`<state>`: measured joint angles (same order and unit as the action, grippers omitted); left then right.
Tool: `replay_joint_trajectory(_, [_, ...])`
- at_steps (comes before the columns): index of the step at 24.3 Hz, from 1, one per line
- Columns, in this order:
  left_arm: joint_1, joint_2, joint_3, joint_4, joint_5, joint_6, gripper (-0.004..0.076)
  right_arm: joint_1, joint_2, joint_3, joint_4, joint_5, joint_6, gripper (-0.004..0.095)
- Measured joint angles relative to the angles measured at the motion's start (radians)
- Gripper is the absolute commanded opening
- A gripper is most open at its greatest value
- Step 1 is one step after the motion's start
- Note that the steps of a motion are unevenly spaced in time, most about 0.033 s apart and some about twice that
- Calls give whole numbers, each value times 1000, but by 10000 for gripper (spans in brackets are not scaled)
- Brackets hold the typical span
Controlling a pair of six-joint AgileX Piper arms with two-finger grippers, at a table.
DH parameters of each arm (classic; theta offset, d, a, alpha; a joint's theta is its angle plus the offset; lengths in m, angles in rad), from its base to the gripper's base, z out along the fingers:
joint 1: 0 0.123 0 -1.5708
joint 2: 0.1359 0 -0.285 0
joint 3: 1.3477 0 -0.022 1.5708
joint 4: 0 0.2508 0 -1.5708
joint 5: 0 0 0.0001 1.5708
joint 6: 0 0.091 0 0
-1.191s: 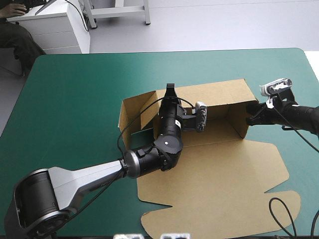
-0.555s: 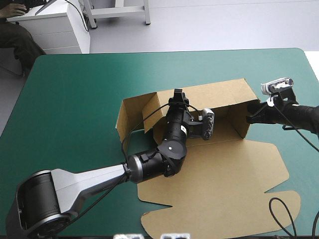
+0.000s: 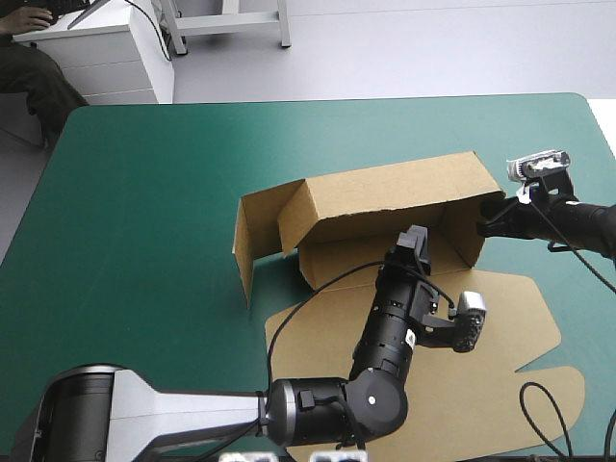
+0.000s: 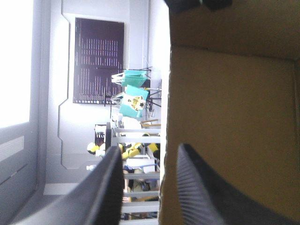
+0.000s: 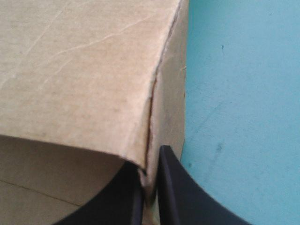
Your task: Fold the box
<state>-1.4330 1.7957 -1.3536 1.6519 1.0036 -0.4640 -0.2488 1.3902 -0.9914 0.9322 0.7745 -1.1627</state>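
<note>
Right gripper point(image 5: 150, 160) pinches the box point(image 3: 385, 192) corner; left gripper point(image 4: 150, 149), fingers apart, should probably tuck the wall slowly.

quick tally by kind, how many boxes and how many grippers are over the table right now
brown box: 1
grippers: 2 (left gripper open, right gripper shut on the box's corner)
total: 3
</note>
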Motion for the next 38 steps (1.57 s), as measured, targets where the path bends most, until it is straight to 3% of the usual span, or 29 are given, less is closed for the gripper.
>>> replay_joint_trajectory(10, [-11, -146, 1, 26, -1, -18, 0, 0, 0, 0, -2, 0, 29, 1])
replay_joint_trajectory(16, [114, -331, 1, -39, -73, -63, 0, 38, -7, -4, -20, -20, 62, 1])
replay_joint_trajectory(22, [479, -578, 1, -320, -167, -53, 0, 231, 1, -137, -292, -31, 394, 1])
replay_joint_trajectory(24, [664, -636, 1, -491, -208, 49, 0, 304, 2, -228, -408, -7, 590, 1])
replay_joint_trajectory(30, [1137, -652, 1, -995, -329, 326, 0, 424, 3, -378, -640, 124, 966, 1])
replay_joint_trajectory(33, [1352, -644, 1, -1338, -335, 514, 0, 429, 29, -448, -671, 232, 1057, 1])
replay_joint_trajectory(38, [1614, -593, 1, -1788, -254, 776, 0, 429, 114, -537, -673, 372, 1105, 1])
